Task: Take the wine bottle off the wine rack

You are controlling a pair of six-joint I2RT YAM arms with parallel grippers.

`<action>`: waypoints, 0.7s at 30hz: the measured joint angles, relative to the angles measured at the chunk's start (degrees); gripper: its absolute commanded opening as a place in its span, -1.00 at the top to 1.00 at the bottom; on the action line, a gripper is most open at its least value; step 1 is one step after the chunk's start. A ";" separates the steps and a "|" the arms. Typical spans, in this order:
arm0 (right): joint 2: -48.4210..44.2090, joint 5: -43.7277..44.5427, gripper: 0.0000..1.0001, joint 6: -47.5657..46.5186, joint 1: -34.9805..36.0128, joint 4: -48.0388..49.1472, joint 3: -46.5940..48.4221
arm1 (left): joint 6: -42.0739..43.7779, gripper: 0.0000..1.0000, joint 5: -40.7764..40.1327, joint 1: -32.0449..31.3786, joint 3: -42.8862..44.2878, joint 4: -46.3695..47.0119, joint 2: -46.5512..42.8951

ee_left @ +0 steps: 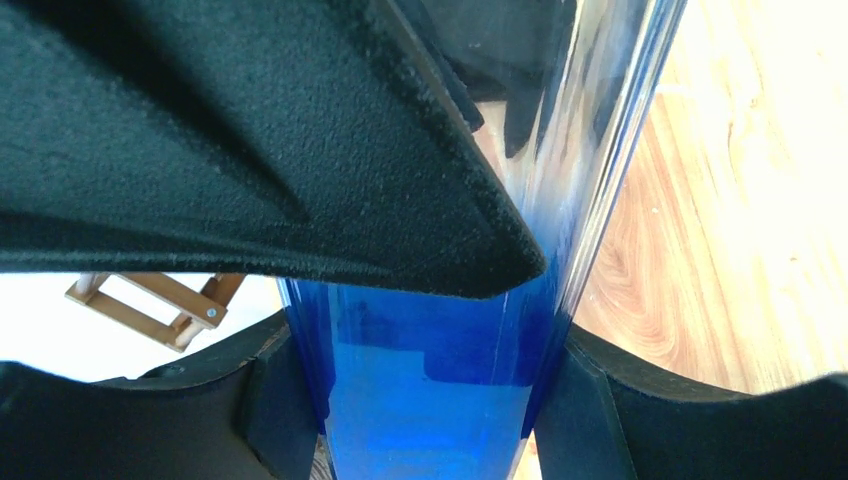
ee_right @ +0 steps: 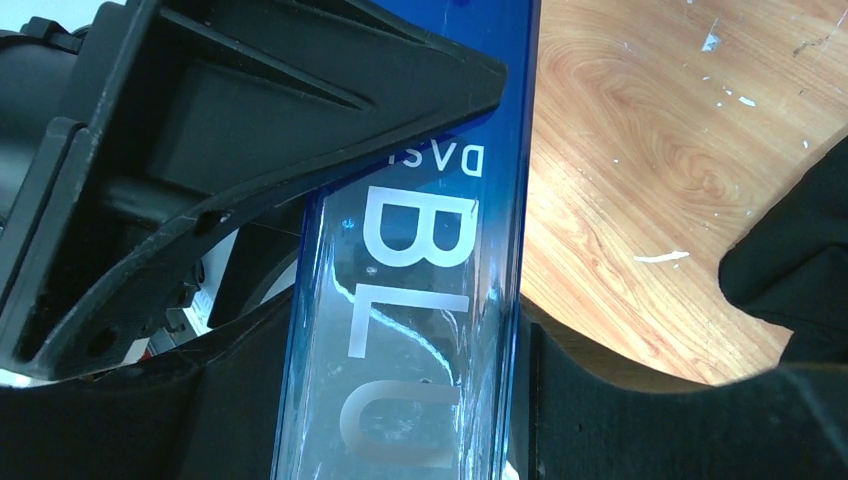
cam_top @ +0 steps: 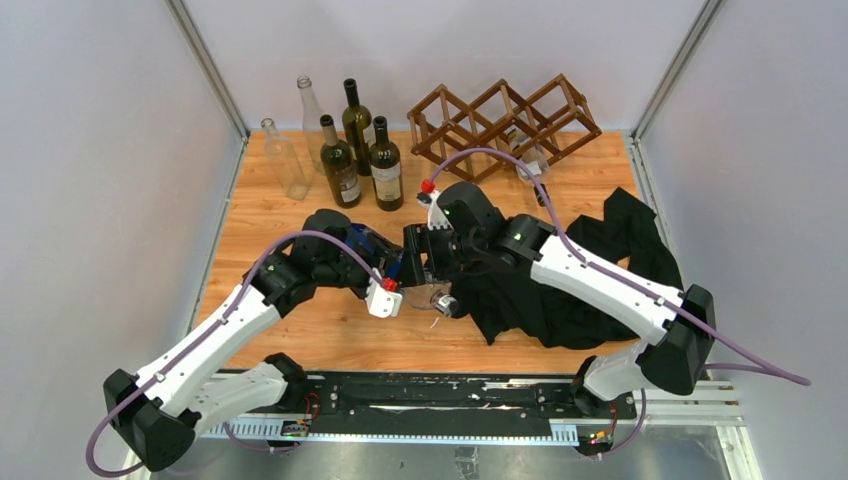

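Observation:
A blue glass bottle [cam_top: 364,244] with white lettering is held level above the table's middle, its silver cap [cam_top: 446,305] pointing to the near edge. My left gripper [cam_top: 398,268] and right gripper [cam_top: 430,268] meet on it from either side. In the left wrist view the fingers are shut on the blue bottle [ee_left: 430,390]. In the right wrist view the fingers are shut on its lettered body [ee_right: 420,250]. The dark brown lattice wine rack [cam_top: 505,120] stands at the back right, well apart from the bottle, with what looks like a clear bottle [cam_top: 532,160] in it.
Two clear bottles [cam_top: 285,160] and three dark green bottles [cam_top: 385,165] stand at the back left. A black cloth [cam_top: 590,270] lies crumpled on the right under my right arm. The wooden table [cam_top: 270,210] has frame posts at its back corners.

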 measured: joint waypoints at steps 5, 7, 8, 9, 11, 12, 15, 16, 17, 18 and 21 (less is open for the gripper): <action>-5.14 2.34 -0.78 -2.05 0.28 3.87 -3.30 | -6.23 1.00 -0.98 -0.59 -2.62 1.62 -2.14; -9.27 4.13 -0.80 -3.04 0.24 5.03 -4.02 | -11.78 1.00 -1.86 -0.46 -3.93 1.57 -3.45; -11.63 5.11 -0.81 -3.65 0.22 6.29 -4.20 | -13.84 1.00 -2.21 -0.39 -4.13 1.53 -3.69; -13.46 5.81 -0.82 -4.15 0.20 7.19 -4.31 | -15.76 1.00 -2.47 -0.37 -4.20 1.51 -3.91; -17.44 7.28 -0.83 -5.16 0.09 8.87 -4.72 | -20.06 1.00 -2.69 -0.37 -4.20 1.75 -4.22; -19.28 7.93 -0.84 -5.81 -0.11 9.42 -4.96 | -22.27 1.00 -2.69 -0.37 -4.17 1.97 -4.37; -23.26 9.70 -0.86 -7.65 -0.50 10.71 -6.12 | -29.03 1.00 -2.71 -0.37 -4.09 2.95 -4.50; -24.28 10.14 -0.86 -8.15 -0.52 10.86 -6.69 | -31.50 1.00 -2.73 -0.28 -4.04 3.52 -4.50; -25.73 10.95 -0.87 -8.96 -0.61 10.91 -7.69 | -34.10 1.00 -2.71 -0.11 -3.85 4.00 -4.50; -27.06 11.52 -0.87 -9.60 -0.66 10.84 -8.66 | -36.83 1.00 -2.62 0.09 -3.50 4.33 -4.50; -30.95 13.09 -0.88 -11.34 -0.85 10.67 -10.71 | -44.74 1.00 -1.77 1.44 -1.70 5.62 -4.44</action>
